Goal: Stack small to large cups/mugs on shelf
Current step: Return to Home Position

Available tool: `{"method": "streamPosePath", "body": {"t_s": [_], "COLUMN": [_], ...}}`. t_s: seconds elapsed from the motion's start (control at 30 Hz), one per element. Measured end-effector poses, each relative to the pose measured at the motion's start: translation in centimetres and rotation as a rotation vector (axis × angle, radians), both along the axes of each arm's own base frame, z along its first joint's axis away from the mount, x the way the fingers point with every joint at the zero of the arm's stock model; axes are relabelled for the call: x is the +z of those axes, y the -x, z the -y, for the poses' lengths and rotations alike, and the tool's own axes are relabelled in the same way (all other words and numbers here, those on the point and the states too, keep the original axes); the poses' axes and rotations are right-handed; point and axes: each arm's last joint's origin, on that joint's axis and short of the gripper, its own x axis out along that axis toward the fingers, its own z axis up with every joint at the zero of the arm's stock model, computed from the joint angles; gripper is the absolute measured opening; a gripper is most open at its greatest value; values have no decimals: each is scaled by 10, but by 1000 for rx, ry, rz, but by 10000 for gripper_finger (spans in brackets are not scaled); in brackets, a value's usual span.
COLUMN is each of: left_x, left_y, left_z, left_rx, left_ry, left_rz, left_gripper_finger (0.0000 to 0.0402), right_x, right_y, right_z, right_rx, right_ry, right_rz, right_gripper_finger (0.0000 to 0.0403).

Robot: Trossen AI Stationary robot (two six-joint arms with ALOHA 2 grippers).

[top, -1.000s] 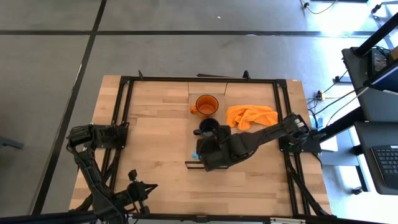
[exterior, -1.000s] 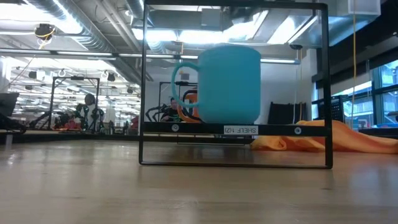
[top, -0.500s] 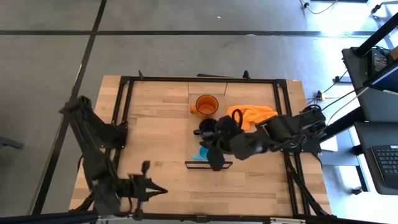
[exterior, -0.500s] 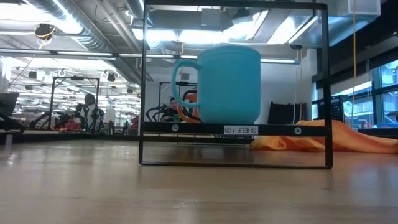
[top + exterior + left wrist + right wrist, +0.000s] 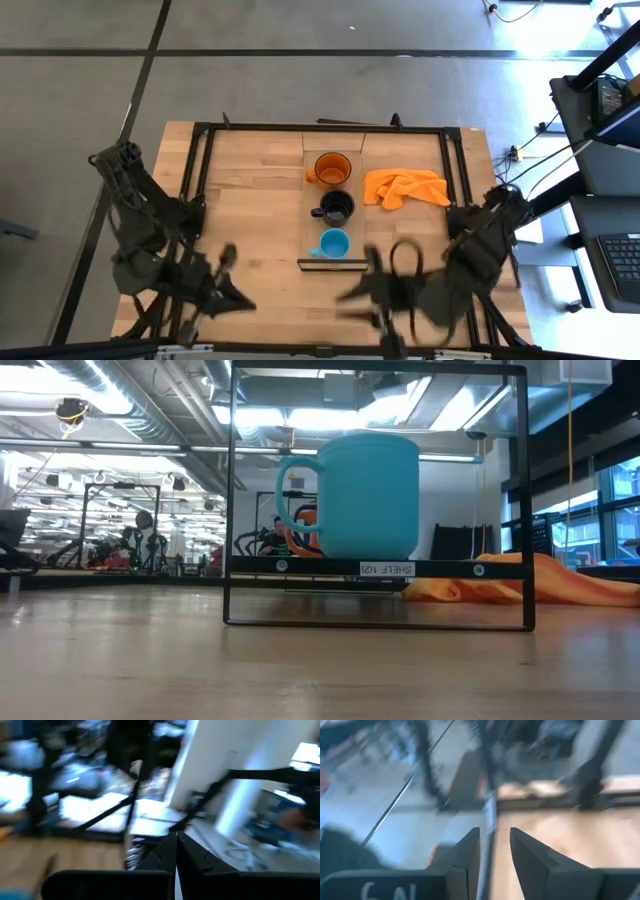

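Right gripper [image 5: 494, 839], fingers [image 5: 465, 856] slightly apart, above wooden tabletop [image 5: 560, 840], dark frame bars [image 5: 592, 776] beyond

From my feed, the orange mug [image 5: 332, 168] sits farthest, its inside a deeper orange. The dark mug [image 5: 336, 207] in the middle reads black or very dark navy. The blue mug [image 5: 333, 243] nearest is bright blue, and looks turquoise in the low view. The shelf [image 5: 355, 226] is pale wood edged in thin black metal, with a small white label [image 5: 386, 569]. The cloth [image 5: 405, 187] to the right is orange. The table [image 5: 250, 200] is light wood with plank seams. The left arm [image 5: 140, 232] and right arm [image 5: 472, 255] are black.
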Motion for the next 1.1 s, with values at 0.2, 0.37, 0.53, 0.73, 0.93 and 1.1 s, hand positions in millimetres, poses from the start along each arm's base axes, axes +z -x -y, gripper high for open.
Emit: {"method": "streamPosePath", "body": {"t_s": [0.2,0.37,0.53,0.73,0.93,1.1], "left_x": [-19,-89,-103,-98,-97,-104], "left_y": [-32,-67,-45,-12,1,-1], "left_z": [5,-61,-129,-192,-236,-256], "left_rx": [-351,-268,-251,-29,142,155], "left_ry": [-25,97,143,47,20,37], "left_rz": [426,316,524,522,431,352], "left_gripper_finger": [15,12,7,3,10,13], "right_x": [-29,-59,-90,-89,-108,-131], "right_y": [-12,-40,-16,90,161,190], "right_z": [-29,30,100,187,212,219], "right_rx": [171,178,244,60,15,-13], "right_ry": [91,65,-86,-220,-238,-194], "right_rz": [-46,-199,-207,106,423,485], "right_gripper_finger": [108,108,108,108,108,108]}}
